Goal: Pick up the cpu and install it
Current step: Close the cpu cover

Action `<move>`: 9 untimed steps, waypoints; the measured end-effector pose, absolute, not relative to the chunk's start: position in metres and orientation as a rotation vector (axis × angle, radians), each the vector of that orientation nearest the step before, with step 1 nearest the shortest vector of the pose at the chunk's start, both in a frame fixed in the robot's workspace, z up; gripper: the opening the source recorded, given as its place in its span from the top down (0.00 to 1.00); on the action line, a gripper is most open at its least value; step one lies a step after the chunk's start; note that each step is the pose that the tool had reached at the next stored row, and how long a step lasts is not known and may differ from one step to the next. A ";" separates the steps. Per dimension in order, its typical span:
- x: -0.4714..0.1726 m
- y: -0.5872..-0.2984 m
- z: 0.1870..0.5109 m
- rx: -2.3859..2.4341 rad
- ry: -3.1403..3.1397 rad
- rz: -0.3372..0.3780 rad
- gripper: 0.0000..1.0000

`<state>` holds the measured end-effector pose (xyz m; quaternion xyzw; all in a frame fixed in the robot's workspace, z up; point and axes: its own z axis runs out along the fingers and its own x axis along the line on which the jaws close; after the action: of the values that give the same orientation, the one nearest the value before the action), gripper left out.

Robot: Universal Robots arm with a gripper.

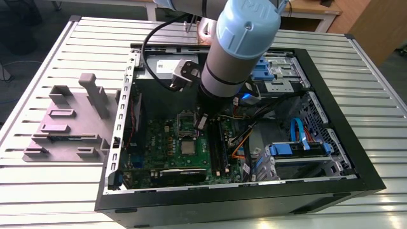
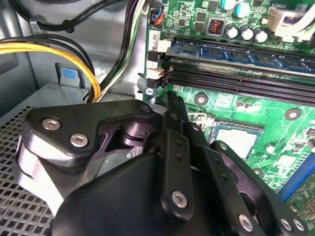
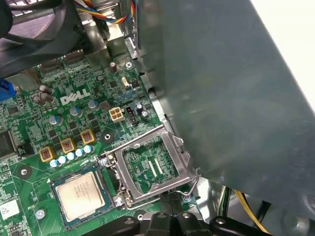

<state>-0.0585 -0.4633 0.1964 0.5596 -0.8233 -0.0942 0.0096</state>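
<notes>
Cpu [image 3: 81, 194] seated on motherboard [image 3: 29, 118], metal bracket [image 3: 135, 145] open alongside, gripper [image 3: 171, 206] clenched empty beside bracket

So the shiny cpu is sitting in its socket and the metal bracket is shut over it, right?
Not quite. The cpu sits in its socket, but the metal bracket is flipped open beside it, as the first wrist view shows.

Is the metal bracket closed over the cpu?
No, in the first wrist view the metal bracket is swung open beside the cpu, whose silver top lies bare.
</notes>
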 end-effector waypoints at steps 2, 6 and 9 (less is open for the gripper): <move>-0.059 -0.463 0.196 1.754 -2.567 -0.294 0.89; -0.062 -0.463 0.196 1.765 -2.559 -0.294 0.89; -0.062 -0.463 0.197 1.768 -2.558 -0.297 0.89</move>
<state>-0.0617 -0.4634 0.1971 0.5660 -0.8188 -0.0949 0.0090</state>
